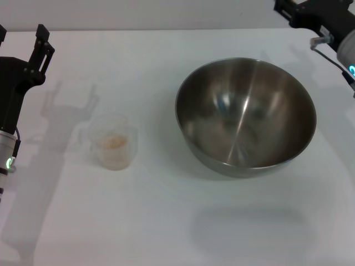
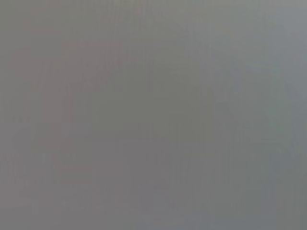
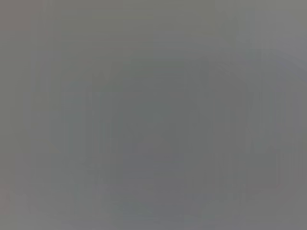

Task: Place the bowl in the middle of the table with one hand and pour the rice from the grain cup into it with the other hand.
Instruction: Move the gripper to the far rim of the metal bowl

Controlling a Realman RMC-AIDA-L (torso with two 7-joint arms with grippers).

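Head view: bowl (image 1: pixel 246 117) sits right of centre on the table (image 1: pixel 166 221), upright, nothing visible inside; grain cup (image 1: pixel 113 141) sits left of centre, upright, well apart from the bowl; rice (image 1: pixel 111 142) is a thin pale layer in the cup bottom. Left gripper (image 1: pixel 25 37) at the upper left edge of the frame, above the table, apart from the cup, holding nothing; its fingers are apart. Right gripper (image 1: pixel 297 10) at the upper right corner, mostly cropped, beyond the bowl; finger state can't tell. Both wrist views: flat grey, nothing resolvable.
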